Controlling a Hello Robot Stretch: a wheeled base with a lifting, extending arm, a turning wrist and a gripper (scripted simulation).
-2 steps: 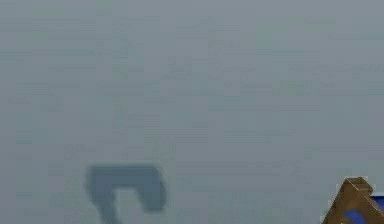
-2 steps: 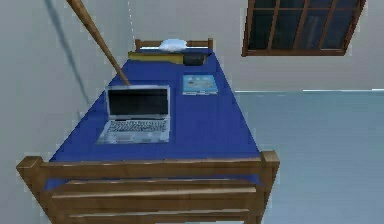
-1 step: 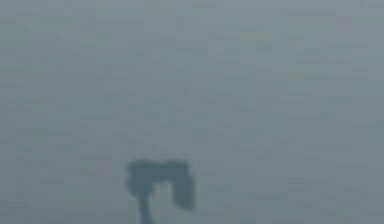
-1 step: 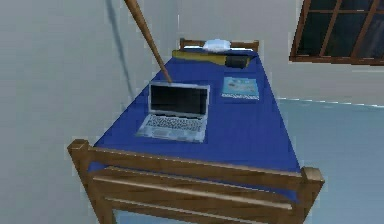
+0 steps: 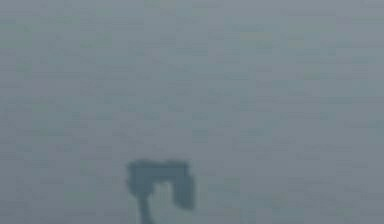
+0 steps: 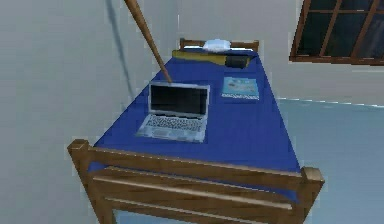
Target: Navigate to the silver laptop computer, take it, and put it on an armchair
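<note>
Silver laptop (image 6: 175,112) standing open on a blue-covered bed (image 6: 245,135) in a pale-walled room.

The laptop is a thin, flat-sided silver machine, its dark screen upright and its grey keyboard facing the footboard (image 6: 190,180); it sits on the half of the bed nearer the foot, close to the long edge that runs along the wall. The bed has a chunky wooden frame with square corner posts and a smooth, flat blue cover. A slim, tapering wooden pole (image 6: 148,42) slants down toward the top of the screen. Near the head edge lie a soft white pillow (image 6: 216,45), a small dark item (image 6: 236,62) and a flat pale-blue book (image 6: 240,88). Beyond the bed's other long edge, smooth pale floor (image 6: 340,140) lies open up to a wall with a dark-framed window (image 6: 335,30). In the forward view is a plain grey-blue wall (image 5: 200,80). How the end effector stands cannot be told.
</note>
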